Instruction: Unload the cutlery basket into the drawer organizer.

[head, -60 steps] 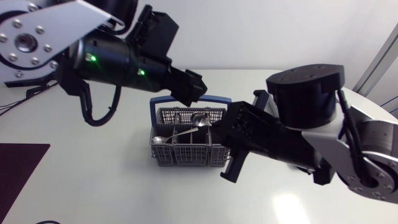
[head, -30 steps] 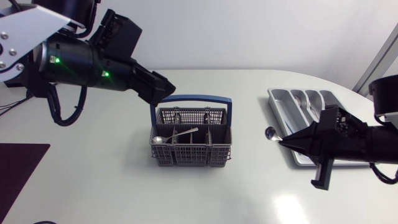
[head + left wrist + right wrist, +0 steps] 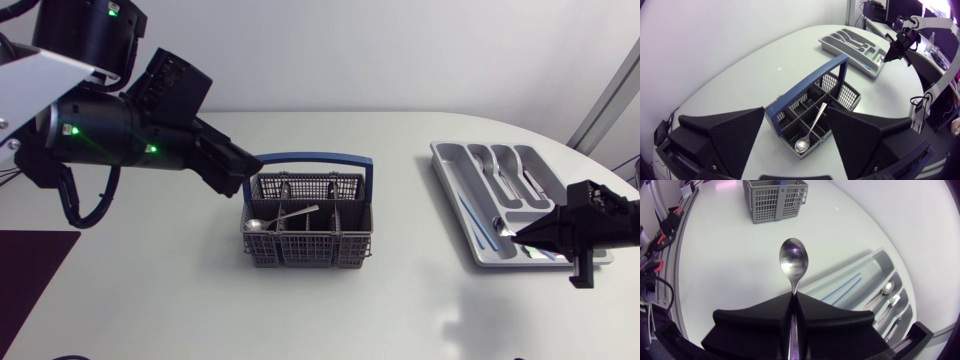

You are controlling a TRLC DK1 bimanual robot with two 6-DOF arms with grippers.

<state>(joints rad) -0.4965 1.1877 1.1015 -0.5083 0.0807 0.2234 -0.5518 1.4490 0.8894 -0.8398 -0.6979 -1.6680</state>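
A grey cutlery basket (image 3: 305, 232) with a blue handle stands mid-table, and a spoon (image 3: 281, 217) lies slanted across its compartments. My left gripper (image 3: 238, 172) hovers open just above the basket's back left corner. In the left wrist view the basket (image 3: 832, 82) and its spoon (image 3: 811, 131) sit ahead of the open left gripper (image 3: 796, 114), between its fingers. My right gripper (image 3: 523, 235) is shut on a spoon's handle over the front of the grey drawer organizer (image 3: 452, 180). From the right wrist that spoon (image 3: 792, 262) sticks straight out of the shut right gripper (image 3: 791, 300).
The organizer (image 3: 879, 260) holds spoons in its long compartments and thin blue pieces (image 3: 845, 289) in one slot. The basket (image 3: 775, 197) stands far ahead of the right gripper. A dark mat (image 3: 25, 275) lies at the table's left edge.
My right arm has drawn back to the right, carrying the spoon from the basket to above the organizer. My left arm has pulled away to the left and its fingers have spread wider.
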